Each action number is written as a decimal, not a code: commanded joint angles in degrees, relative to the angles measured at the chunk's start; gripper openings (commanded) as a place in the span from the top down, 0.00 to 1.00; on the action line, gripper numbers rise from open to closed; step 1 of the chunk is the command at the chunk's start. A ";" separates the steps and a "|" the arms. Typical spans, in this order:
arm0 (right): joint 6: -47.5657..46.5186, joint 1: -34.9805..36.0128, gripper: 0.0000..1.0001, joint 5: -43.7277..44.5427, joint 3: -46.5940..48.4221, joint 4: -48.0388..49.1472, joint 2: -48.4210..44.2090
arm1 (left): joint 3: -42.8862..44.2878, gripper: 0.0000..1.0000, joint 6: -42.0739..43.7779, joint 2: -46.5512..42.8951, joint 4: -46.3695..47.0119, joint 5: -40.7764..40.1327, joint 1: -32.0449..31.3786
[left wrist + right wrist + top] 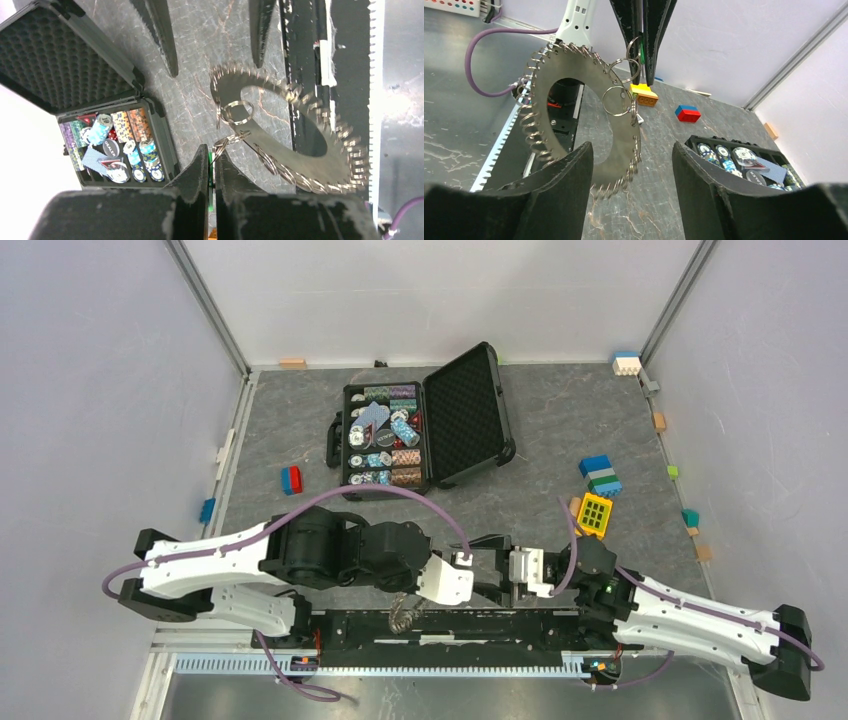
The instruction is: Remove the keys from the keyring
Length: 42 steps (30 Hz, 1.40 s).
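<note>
Right wrist: keys (574, 62) hang vertically beneath the closed left pincer (642, 77).

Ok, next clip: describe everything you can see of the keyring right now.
The keyring is a wide flat silver metal hoop with a large hole, its rim fringed all round with small wire loops. It hangs upright in the air, hung by split rings from the shut left claw. The open right claw flanks its lower edge without visibly touching it.
</note>
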 commanded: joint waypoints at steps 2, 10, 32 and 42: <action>-0.85 0.23 0.34 4.01 2.14 -2.03 -3.25 | -1.49 0.98 -5.52 -2.55 6.03 -4.20 1.42; 3.64 0.23 0.35 6.51 -0.02 1.89 -6.79 | -1.78 0.98 -6.92 -2.53 9.04 0.37 8.70; 10.43 0.58 0.52 3.80 -0.43 15.82 3.37 | 0.83 0.98 -8.50 1.79 7.97 5.32 14.09; 14.29 0.85 0.63 11.94 1.44 14.61 7.15 | 1.29 0.98 -8.87 2.27 7.53 5.52 14.16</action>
